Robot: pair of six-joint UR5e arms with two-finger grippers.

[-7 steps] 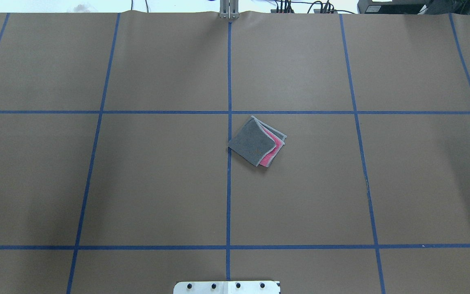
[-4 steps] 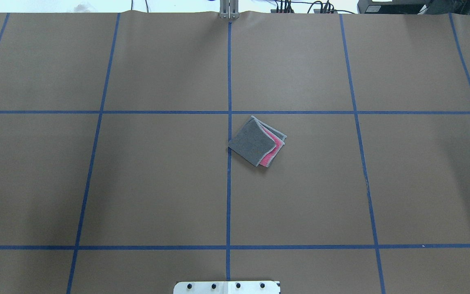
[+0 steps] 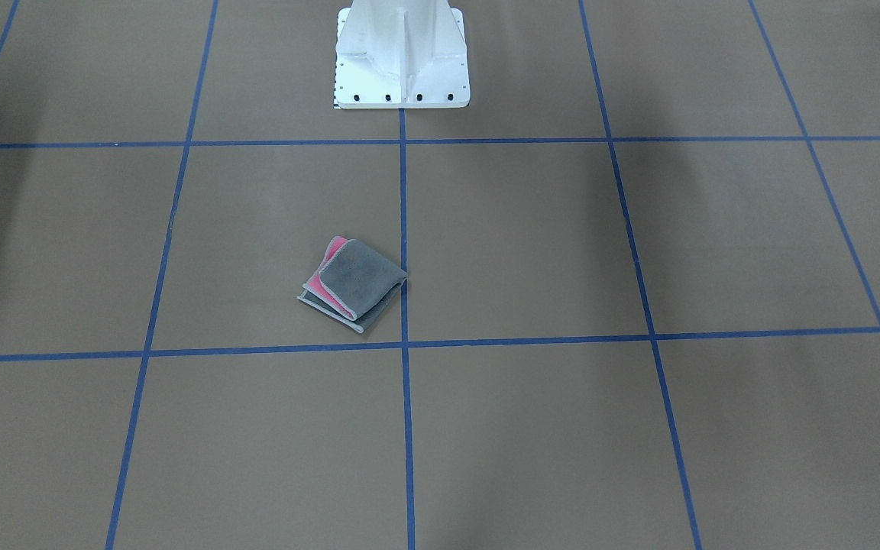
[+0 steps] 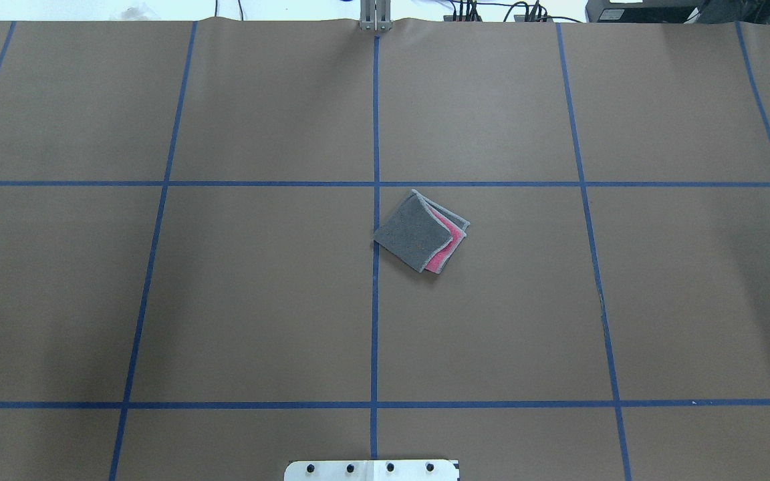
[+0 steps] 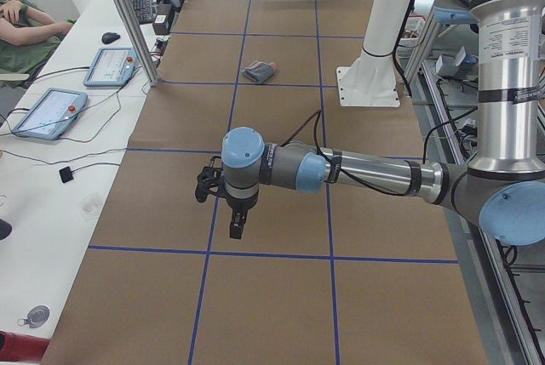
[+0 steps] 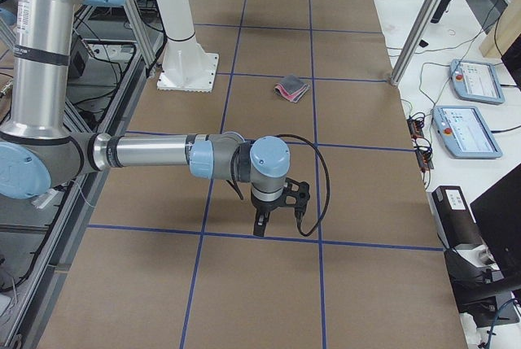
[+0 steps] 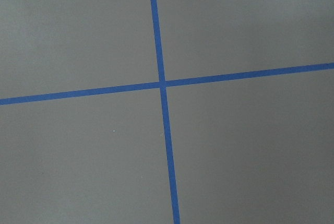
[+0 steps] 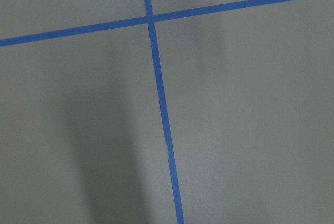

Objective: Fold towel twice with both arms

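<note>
Where tape (image 4: 375, 120) grids brown paper (image 4: 258, 300) | towel (image 4: 415, 232) folded | desk (image 5: 34, 212) w/ tablets (image 5: 48, 112)

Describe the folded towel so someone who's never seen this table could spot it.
Start at the brown table gridded with blue tape, and find its long centre line. In the overhead view, the towel lies against that line's right side. It is a small folded grey cloth, the only thing showing pink.

Jaw gap of left tool (image 5: 235, 230), right tool (image 6: 258, 228) wide
</note>
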